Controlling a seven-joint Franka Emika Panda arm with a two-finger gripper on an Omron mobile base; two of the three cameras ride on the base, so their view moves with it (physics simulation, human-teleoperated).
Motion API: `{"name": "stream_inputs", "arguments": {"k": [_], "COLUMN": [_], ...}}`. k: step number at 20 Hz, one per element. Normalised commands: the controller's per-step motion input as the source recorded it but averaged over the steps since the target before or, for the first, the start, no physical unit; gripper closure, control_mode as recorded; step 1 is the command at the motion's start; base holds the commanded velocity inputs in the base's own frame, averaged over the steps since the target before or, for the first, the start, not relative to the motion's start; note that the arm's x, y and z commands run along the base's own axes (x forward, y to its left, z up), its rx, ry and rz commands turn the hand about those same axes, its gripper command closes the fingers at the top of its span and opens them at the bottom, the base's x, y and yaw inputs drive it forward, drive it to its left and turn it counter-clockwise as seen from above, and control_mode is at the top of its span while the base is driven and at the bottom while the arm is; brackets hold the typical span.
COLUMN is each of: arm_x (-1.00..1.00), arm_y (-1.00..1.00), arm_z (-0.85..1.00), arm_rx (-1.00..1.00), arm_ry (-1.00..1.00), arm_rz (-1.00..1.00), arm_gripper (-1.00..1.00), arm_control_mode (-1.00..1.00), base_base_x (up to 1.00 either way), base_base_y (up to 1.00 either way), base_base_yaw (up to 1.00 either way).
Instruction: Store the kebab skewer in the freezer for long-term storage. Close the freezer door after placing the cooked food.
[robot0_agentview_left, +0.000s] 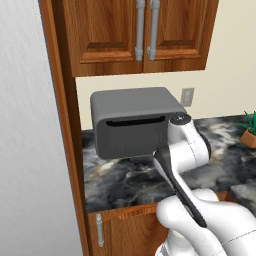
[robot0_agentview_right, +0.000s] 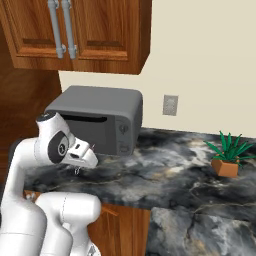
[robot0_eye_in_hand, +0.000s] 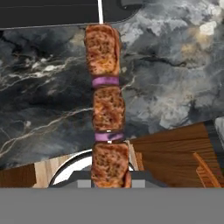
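carrying the kebab skewer (robot0_eye_in_hand: 106, 109) to the freezer calls for a steady, level swing left, well clear of the toaster oven (robot0_agentview_left: 132, 120). the claw (robot0_eye_in_hand: 110, 183) pinches the skewer's near end above the counter (robot0_eye_in_hand: 175, 78). its long axis runs straight out from the claw, tip toward the toaster oven.

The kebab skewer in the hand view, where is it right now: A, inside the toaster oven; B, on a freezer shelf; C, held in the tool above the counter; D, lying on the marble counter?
C: the kebab skewer rises from the tool, with the marble counter behind it.
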Motion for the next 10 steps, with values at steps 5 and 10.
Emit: {"name": "stream_inputs", "arguments": {"k": [5, 10], "arm_x": [-0.61, -0.36], "arm_y": [-0.21, -0.16], "arm_z": [0.86, 0.5], "arm_rx": [0.02, 0.26], "arm_ry": [0.2, 0.22], "arm_rz": [-0.22, 0.0], "arm_gripper": [1.0, 1.0], "arm_control_mode": [-1.0, -1.0], "base_base_x": [0.0, 0.0], "base_base_y": [0.0, 0.0], "base_base_yaw": [0.0, 0.0]}}
